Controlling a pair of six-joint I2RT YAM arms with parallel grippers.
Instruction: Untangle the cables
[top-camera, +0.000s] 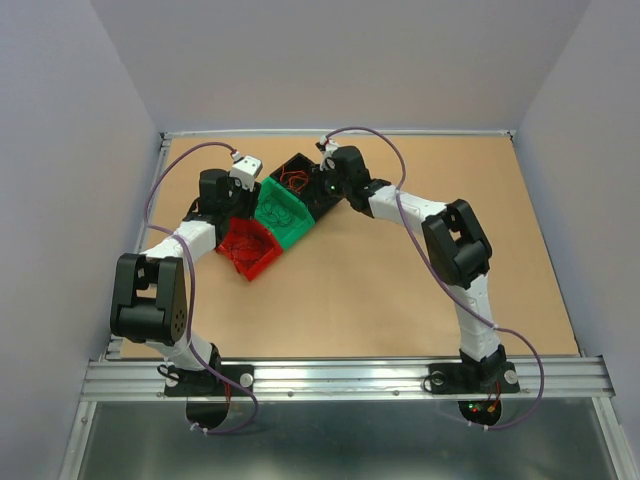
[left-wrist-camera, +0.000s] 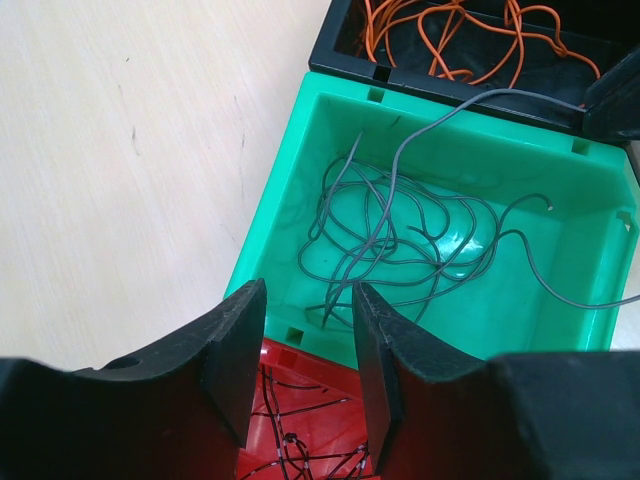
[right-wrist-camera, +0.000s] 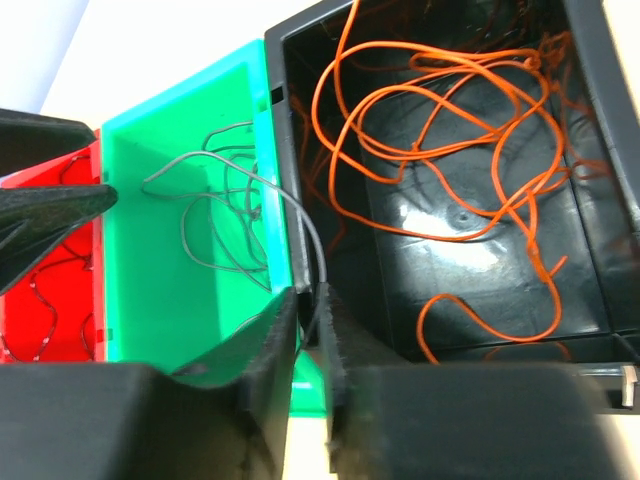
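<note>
one grey cable (right-wrist-camera: 235, 200) vanishes inside the right tool (right-wrist-camera: 308, 302)

Three bins sit in a touching row on the table (top-camera: 400, 280), up at eleven o'clock from its middle. The row runs from seven o'clock to one o'clock: near bin (top-camera: 265, 262), middle bin (top-camera: 295, 235), far bin (right-wrist-camera: 585, 200). Each holds its own loose heap: near-bin wires (left-wrist-camera: 300, 440), middle-bin wires (left-wrist-camera: 400, 240), far-bin wires (right-wrist-camera: 450, 150). The left gripper (left-wrist-camera: 308, 300) hangs over the seam between near and middle bins, its arm reaching in from eight o'clock. The right gripper (right-wrist-camera: 310, 300) sits at the wall between middle and far bins, arm in from four o'clock. One strand of the middle-bin wires climbs over that wall and passes between its fingers.
</note>
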